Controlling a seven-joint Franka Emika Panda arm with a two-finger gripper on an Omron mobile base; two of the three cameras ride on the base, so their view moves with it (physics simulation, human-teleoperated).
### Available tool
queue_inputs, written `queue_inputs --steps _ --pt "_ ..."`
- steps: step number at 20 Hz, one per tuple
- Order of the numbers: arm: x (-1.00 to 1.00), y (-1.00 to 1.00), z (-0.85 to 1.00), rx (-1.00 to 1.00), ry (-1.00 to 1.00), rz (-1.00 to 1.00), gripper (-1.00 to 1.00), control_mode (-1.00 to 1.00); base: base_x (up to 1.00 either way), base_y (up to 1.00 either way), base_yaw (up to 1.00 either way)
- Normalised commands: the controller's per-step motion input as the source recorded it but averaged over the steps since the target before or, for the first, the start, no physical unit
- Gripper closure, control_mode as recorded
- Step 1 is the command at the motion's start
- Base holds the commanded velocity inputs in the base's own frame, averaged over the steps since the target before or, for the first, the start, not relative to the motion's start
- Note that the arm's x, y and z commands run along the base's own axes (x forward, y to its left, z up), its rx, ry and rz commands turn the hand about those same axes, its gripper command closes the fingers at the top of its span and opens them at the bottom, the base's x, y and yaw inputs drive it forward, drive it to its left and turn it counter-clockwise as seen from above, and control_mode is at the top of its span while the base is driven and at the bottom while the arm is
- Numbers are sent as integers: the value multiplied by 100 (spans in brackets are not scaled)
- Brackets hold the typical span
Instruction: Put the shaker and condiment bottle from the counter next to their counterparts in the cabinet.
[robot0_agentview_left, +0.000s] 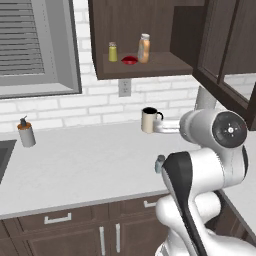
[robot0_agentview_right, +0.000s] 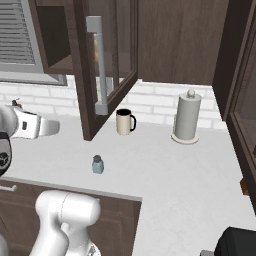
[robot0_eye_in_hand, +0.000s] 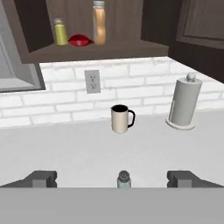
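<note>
Claw (robot0_eye_in_hand: 112, 178) open, fingers (robot0_eye_in_hand: 41, 178) wide apart and empty, high over counter (robot0_eye_in_hand: 78, 148). Shaker (robot0_eye_in_hand: 124, 179) upright on counter well below the fingertips, untouched. Farther back: mug (robot0_eye_in_hand: 121, 118), dark inside, handle to right; paper towel holder (robot0_eye_in_hand: 184, 105) to far right near wall. Above, cabinet (robot0_eye_in_hand: 100, 50) open; shelf holding, left to right, yellow-green shaker (robot0_eye_in_hand: 60, 32), low red item (robot0_eye_in_hand: 79, 40), condiment bottle (robot0_eye_in_hand: 99, 22) just beside red item. Pump dispenser (robot0_agentview_left: 25, 132) far left on counter.

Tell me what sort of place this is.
A kitchen, rendered: a light counter over drawers, a dark wall cabinet holding condiments, plus a mug and paper towel holder against white brick.
</note>
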Motion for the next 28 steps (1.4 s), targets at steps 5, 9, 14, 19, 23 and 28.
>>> queue_inputs --steps 5,9,14,19,23,28 --pt "-40 0 -41 0 -6 -12 -100 -100 0 0 0" --pt "-7 0 -54 0 -4 -14 -100 -100 0 0 0" --pt "0 0 -80 0 -14 -22 -100 -100 0 0 0" --pt "0 0 -93 -1 -23 -19 -100 -100 0 0 0" --pt "0 0 -84 0 -19 -10 -100 -100 0 0 0" --pt "0 -8 -78 0 -21 -3 -100 -100 0 0 0"
